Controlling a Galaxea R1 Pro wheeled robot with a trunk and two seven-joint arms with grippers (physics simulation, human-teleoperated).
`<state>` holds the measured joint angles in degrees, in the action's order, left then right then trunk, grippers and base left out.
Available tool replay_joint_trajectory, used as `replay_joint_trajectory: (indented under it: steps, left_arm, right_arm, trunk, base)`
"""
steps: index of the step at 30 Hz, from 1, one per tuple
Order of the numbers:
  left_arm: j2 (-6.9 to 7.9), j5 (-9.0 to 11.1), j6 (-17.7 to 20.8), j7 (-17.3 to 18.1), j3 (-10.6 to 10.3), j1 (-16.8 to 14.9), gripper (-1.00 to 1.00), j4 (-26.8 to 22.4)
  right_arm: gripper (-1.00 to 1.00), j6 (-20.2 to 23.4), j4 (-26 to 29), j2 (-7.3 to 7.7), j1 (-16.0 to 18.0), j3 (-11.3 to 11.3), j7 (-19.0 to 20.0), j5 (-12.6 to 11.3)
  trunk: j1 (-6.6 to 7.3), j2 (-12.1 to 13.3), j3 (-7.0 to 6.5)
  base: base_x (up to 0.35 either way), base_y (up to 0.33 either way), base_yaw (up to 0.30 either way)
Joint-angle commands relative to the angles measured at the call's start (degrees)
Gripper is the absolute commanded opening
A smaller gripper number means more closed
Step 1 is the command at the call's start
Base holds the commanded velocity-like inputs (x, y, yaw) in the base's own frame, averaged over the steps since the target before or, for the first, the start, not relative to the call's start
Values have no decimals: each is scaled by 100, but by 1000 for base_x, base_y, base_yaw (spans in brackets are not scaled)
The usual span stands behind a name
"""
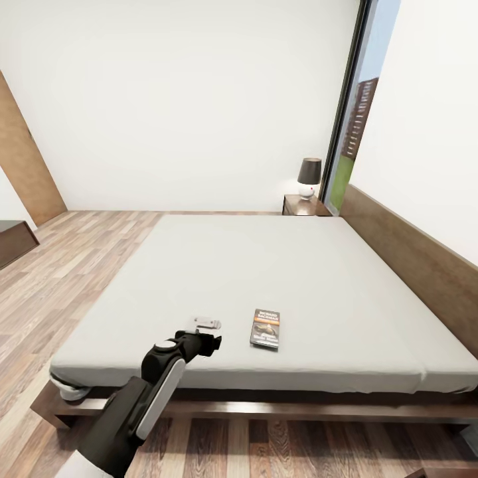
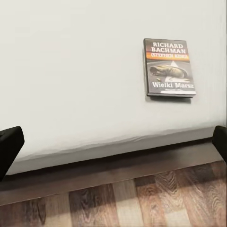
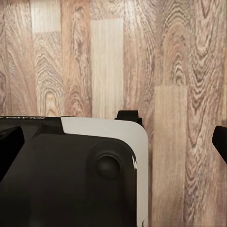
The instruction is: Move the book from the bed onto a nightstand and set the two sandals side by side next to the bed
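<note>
Head view, small dark paperback book with orange band (image 1: 265, 328) laid flat near the front edge of the pale-grey mattress of the dark-framed bed (image 1: 279, 265), left gripper (image 1: 211, 345) held just beside it, jaws spread wide, right gripper's (image 3: 113, 142) fingers spread over wood-plank floor (image 3: 179, 71).

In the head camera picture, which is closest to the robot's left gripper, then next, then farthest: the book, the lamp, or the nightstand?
From the left gripper:
1. The book, just beside it on the mattress's near edge.
2 and 3. The nightstand and the lamp standing on it, far across the bed by the window, too close to call.
</note>
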<state>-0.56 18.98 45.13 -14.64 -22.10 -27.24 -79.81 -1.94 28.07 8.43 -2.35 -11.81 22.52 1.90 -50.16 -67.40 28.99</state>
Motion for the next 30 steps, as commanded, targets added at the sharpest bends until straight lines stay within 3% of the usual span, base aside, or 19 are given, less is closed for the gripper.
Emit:
replay_joint_trajectory:
  steps: [1, 4, 12, 30]
  left_arm:
    - [-52, 55, 115, -56, -7, -69, 100, -5]
    - [-188, 40, 472, -86, -6, -272, 100, -1]
    - [-283, 39, 995, -122, -5, -481, 100, 36]
    - [-287, 61, 1169, -92, 0, -527, 100, -194]
  right_arm:
    - [100, -8, 0, -3, -2, -33, 27, 21]
    - [100, -13, -14, -1, -2, -34, 4, 21]
    - [100, -73, -27, -3, -2, -35, -15, 34]
    - [100, -95, -34, -8, -2, -37, -20, 44]
  trunk:
    - [0, -3, 5]
    - [0, -3, 5]
    - [0, -3, 5]
    - [0, -3, 5]
  base:
    - [6, 0, 0]
    - [4, 0, 0]
    - [1, 0, 0]
    - [0, 0, 0]
